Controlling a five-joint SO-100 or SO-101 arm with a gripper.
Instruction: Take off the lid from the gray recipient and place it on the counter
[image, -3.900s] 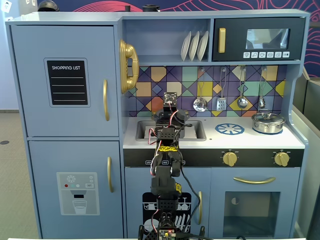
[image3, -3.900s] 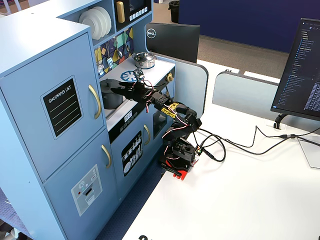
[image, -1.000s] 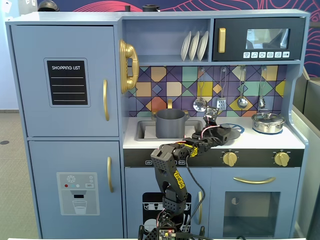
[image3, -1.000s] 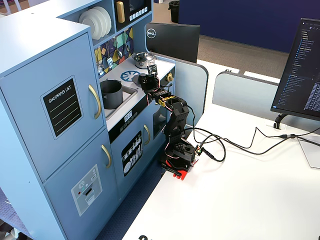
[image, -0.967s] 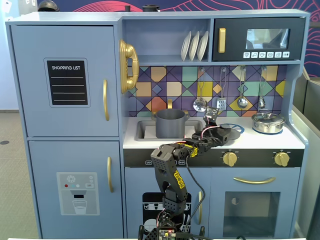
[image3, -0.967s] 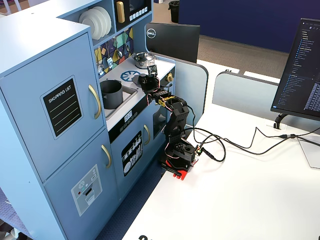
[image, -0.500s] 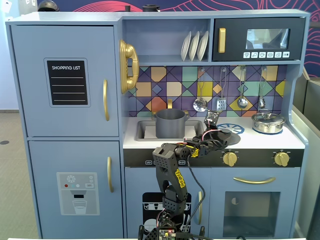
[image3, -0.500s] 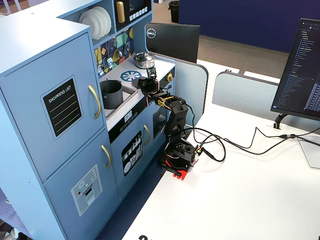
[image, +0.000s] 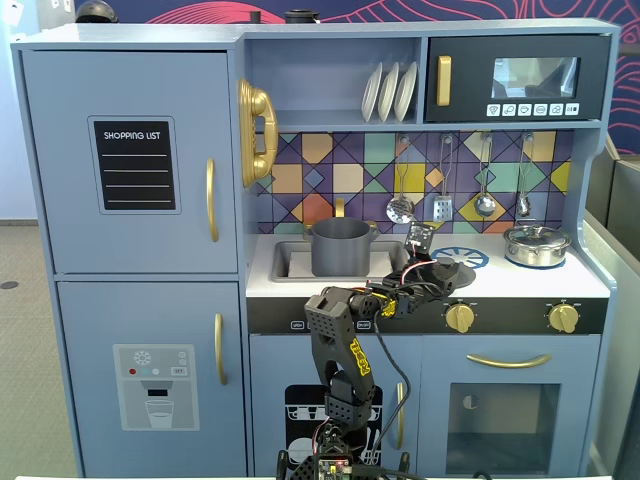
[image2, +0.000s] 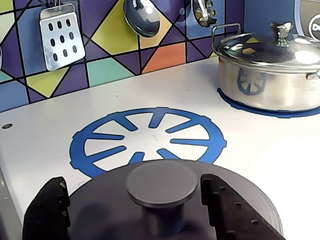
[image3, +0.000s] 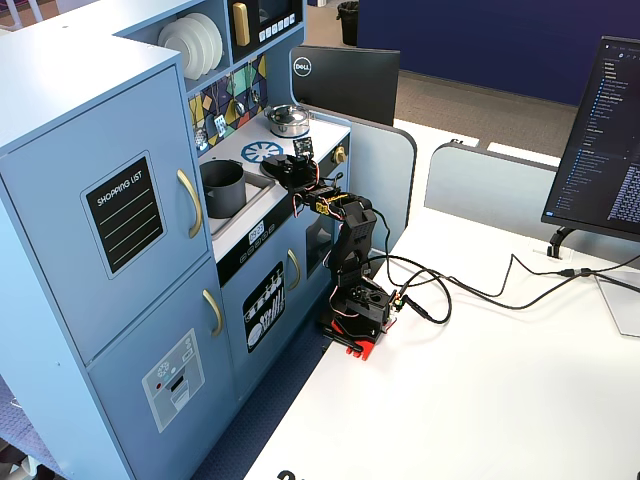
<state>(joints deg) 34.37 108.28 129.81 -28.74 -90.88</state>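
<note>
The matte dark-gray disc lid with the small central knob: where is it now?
In the wrist view the lid sits between the gripper fingers, at the near edge of the printed blue burner, left of the shiny silver pot.

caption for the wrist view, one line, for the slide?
Gripper straddling the knob of the dark-gray lid above the white counter, near the printed blue burner and the silver pot.

Office: monitor (image3: 605, 130), desks, toy kitchen (image3: 120, 200).
</note>
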